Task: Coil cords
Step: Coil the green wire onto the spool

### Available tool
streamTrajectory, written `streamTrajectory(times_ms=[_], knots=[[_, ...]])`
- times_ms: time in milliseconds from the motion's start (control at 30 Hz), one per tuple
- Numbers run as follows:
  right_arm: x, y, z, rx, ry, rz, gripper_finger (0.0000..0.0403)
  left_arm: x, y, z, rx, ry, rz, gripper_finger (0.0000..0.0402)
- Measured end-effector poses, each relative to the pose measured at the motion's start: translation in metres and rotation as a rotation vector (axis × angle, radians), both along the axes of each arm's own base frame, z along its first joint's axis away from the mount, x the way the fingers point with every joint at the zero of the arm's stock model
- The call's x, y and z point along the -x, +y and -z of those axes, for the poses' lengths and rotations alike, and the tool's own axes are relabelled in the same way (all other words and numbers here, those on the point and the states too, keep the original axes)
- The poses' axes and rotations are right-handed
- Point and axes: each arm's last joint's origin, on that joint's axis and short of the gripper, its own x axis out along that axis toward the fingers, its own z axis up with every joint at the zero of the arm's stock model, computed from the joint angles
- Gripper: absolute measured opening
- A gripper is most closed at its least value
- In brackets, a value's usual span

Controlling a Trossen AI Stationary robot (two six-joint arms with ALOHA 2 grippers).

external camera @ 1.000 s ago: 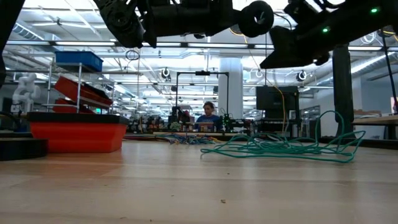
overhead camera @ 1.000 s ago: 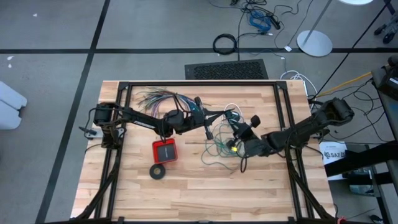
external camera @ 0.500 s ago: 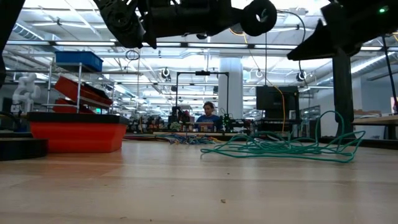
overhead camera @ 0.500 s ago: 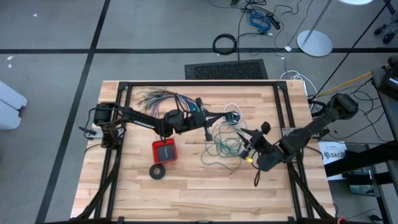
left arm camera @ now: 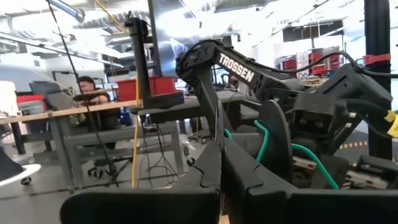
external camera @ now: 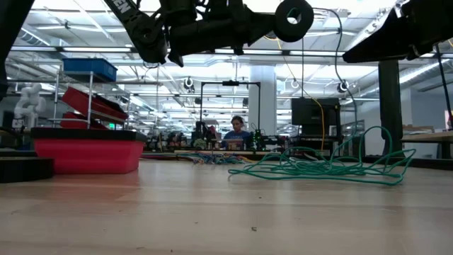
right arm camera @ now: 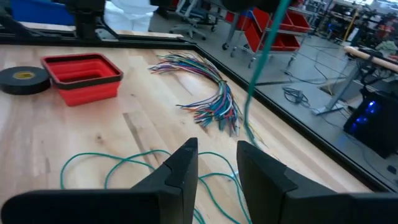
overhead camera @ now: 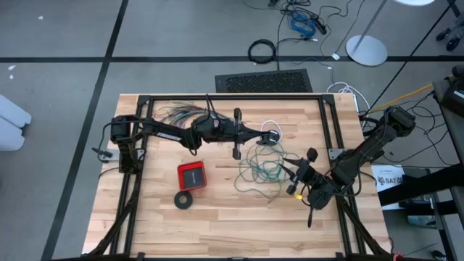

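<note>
The teal wire [overhead camera: 261, 170] lies in a loose tangle on the table's middle right, also seen low [external camera: 318, 168]. One stretch of it [right arm camera: 261, 62] rises off the table toward my left gripper [overhead camera: 262, 135], which is shut high above the table. A black round piece [external camera: 294, 19] sits at its fingertips. The white cord [overhead camera: 269, 124] loops beside that piece. My right gripper [overhead camera: 296, 174] hovers at the tangle's right side. It is open [right arm camera: 217, 152] with nothing between its fingers. My left gripper has the black round piece [left arm camera: 277, 143] at its fingertips and reaches it level from the table's left. The piece is lifted clear of the table. The teal wire [left arm camera: 261, 140] runs over it. The fingers [left arm camera: 205, 168] hide the exact place of contact.
A red box [overhead camera: 192, 175] and a black tape ring [overhead camera: 184, 200] lie near the table's left middle. A fanned bundle of many-coloured wires [overhead camera: 185, 112] lies at the far left. A black frame rail [overhead camera: 232, 96] borders the table. A person [external camera: 237, 131] sits far behind.
My right gripper has drawn back from the teal tangle toward the table's right and near edges, turning as it went. My left arm has swung its forearm toward the far edge and rolled its wrist. The black round piece has stayed about where it was.
</note>
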Motion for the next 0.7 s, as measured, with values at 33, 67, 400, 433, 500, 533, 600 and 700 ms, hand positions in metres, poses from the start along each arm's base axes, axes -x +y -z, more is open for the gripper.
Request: streamTrajectory(times_ms=[33,67,400,433,500,533,600,700], knots=[[0.000,0.001,0.000,-0.005,-0.006,0.000,0.0098,0.000,0.002,0.000,0.004,0.001,0.000,0.0000],[0.001,0.001,0.000,-0.009,-0.012,0.002,0.0098,0.001,0.004,0.000,0.009,0.001,-0.003,0.0000],[-0.002,-0.004,-0.001,0.035,-0.021,0.053,0.0098,0.001,0.002,-0.001,0.022,-0.004,0.007,0.0000],[-0.003,-0.006,-0.001,0.047,-0.014,0.057,0.0098,0.000,0.001,-0.001,0.022,-0.004,0.009,0.0000],[-0.005,-0.008,-0.002,0.065,-0.002,0.064,0.0098,0.000,0.000,-0.001,0.023,-0.004,0.012,0.0000],[-0.007,-0.009,-0.003,0.072,0.004,0.065,0.0098,0.000,-0.001,-0.001,0.023,-0.004,0.013,0.0000],[-0.008,-0.011,-0.003,0.080,0.013,0.070,0.0098,0.000,-0.001,-0.001,0.027,-0.005,0.015,0.0000],[-0.011,-0.014,-0.002,0.078,0.028,0.074,0.0093,0.000,-0.001,-0.001,0.049,-0.010,0.020,0.0000]])
